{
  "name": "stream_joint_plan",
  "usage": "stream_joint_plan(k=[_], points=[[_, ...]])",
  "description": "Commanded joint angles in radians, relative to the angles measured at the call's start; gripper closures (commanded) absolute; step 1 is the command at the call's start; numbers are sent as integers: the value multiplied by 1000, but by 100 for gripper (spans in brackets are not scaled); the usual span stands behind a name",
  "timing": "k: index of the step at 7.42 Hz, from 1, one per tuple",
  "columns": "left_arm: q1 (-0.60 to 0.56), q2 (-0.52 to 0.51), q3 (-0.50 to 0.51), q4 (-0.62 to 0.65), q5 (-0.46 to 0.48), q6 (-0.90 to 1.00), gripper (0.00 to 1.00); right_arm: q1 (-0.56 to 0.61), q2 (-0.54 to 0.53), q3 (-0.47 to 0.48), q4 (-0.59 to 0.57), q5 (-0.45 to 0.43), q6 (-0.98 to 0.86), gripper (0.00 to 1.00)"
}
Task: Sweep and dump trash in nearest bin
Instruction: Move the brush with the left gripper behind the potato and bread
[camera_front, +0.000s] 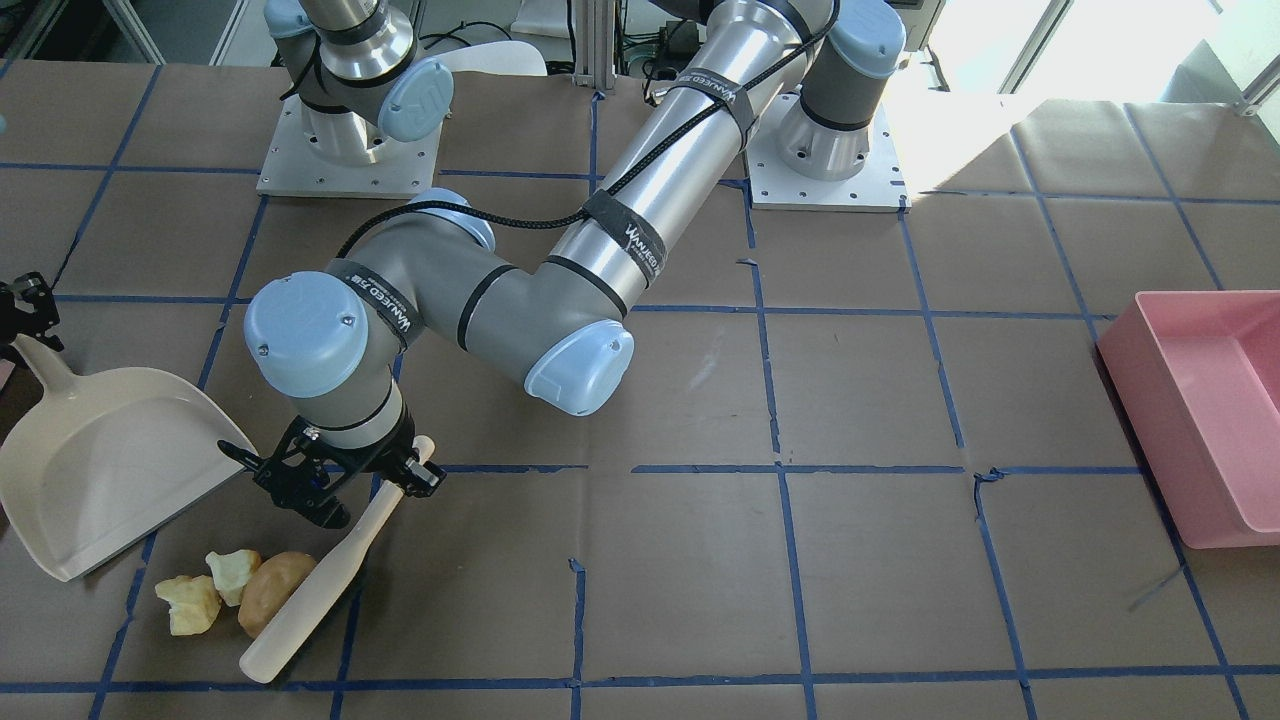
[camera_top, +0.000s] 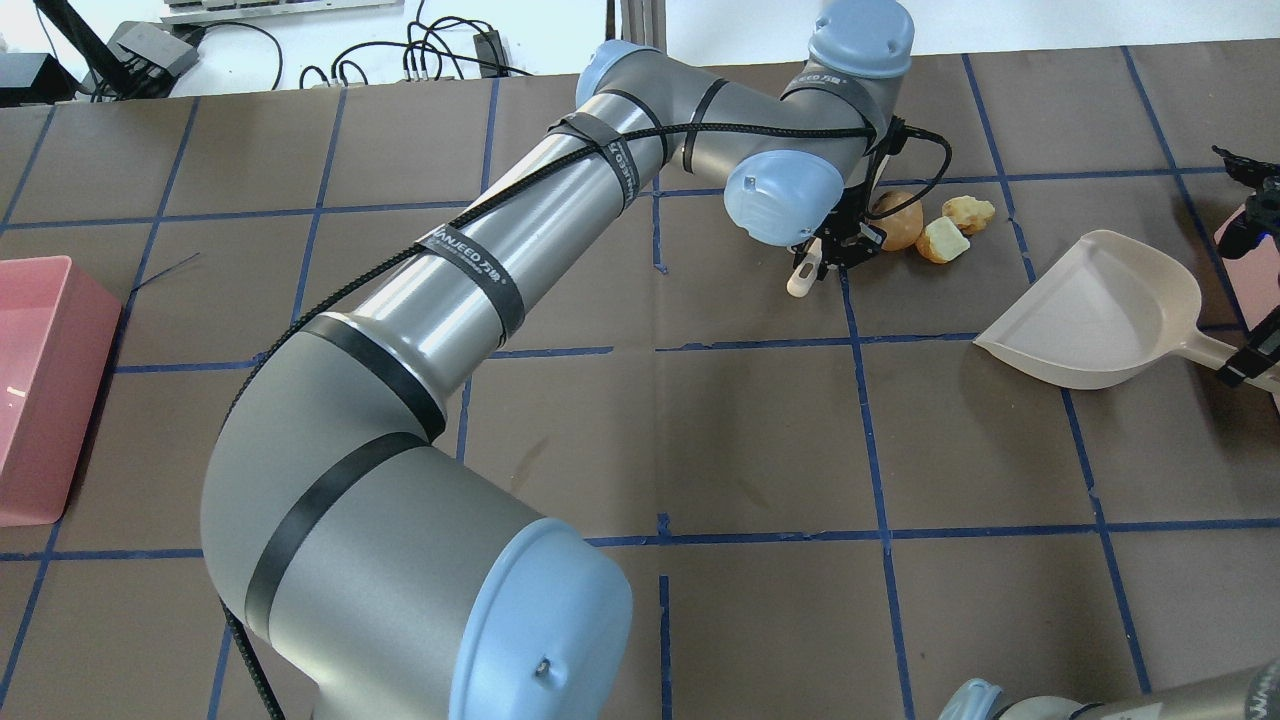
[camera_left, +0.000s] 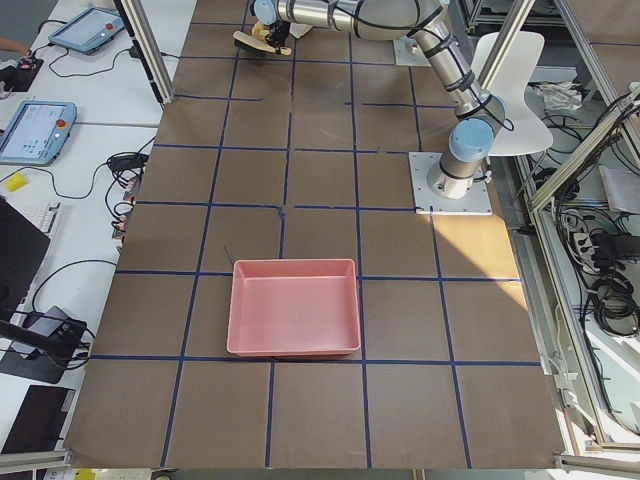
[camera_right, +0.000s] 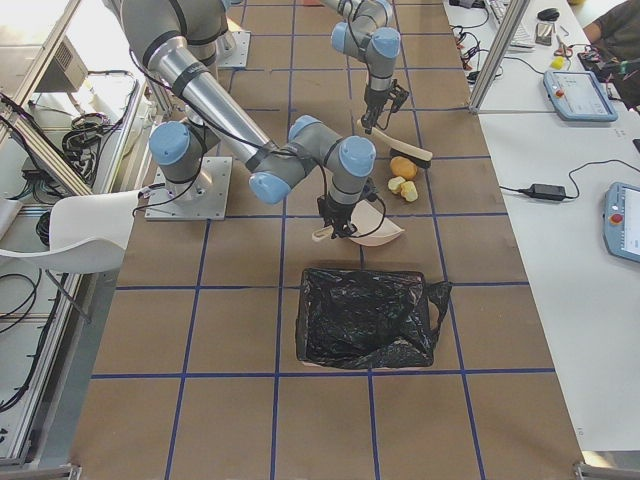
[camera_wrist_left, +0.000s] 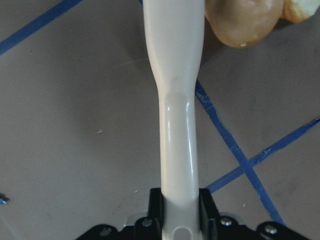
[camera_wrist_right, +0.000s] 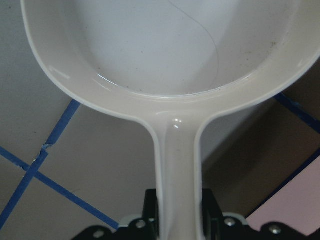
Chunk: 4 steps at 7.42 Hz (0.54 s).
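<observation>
My left gripper (camera_front: 345, 482) is shut on the handle of a cream brush (camera_front: 325, 580), also seen from the left wrist (camera_wrist_left: 177, 100). The brush slants down to the table, its head against the trash. The trash is an orange-tan potato-like oval (camera_front: 272, 590) and two pale yellow chunks (camera_front: 188, 604) (camera_front: 233, 574). A cream dustpan (camera_front: 100, 470) lies a short way from the trash with its mouth toward it. My right gripper (camera_wrist_right: 181, 210) is shut on the dustpan's handle (camera_wrist_right: 177, 165). The bin shows as a pale pink sliver (camera_wrist_right: 295, 215) beside that handle, lined with a black bag (camera_right: 365, 315).
A large brighter pink tub (camera_front: 1200, 400) sits at the far end of the table on my left side. Brown paper with blue tape lines (camera_top: 880, 450) covers the table. My left arm's elbow (camera_front: 560, 340) stretches across the middle.
</observation>
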<state>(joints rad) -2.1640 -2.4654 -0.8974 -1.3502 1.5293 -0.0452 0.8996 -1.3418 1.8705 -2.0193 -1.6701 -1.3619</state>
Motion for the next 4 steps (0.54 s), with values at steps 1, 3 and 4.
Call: stream_joint_plan(k=[1, 3, 4], points=[[-37, -29, 5, 66, -6, -38, 100, 4, 32, -4, -39, 10, -42, 94], [-86, -90, 79, 92, -9, -33, 100, 37, 32, -5, -41, 12, -45, 94], [-114, -131, 150, 91, -11, -24, 100, 54, 33, -5, -41, 13, -40, 94]])
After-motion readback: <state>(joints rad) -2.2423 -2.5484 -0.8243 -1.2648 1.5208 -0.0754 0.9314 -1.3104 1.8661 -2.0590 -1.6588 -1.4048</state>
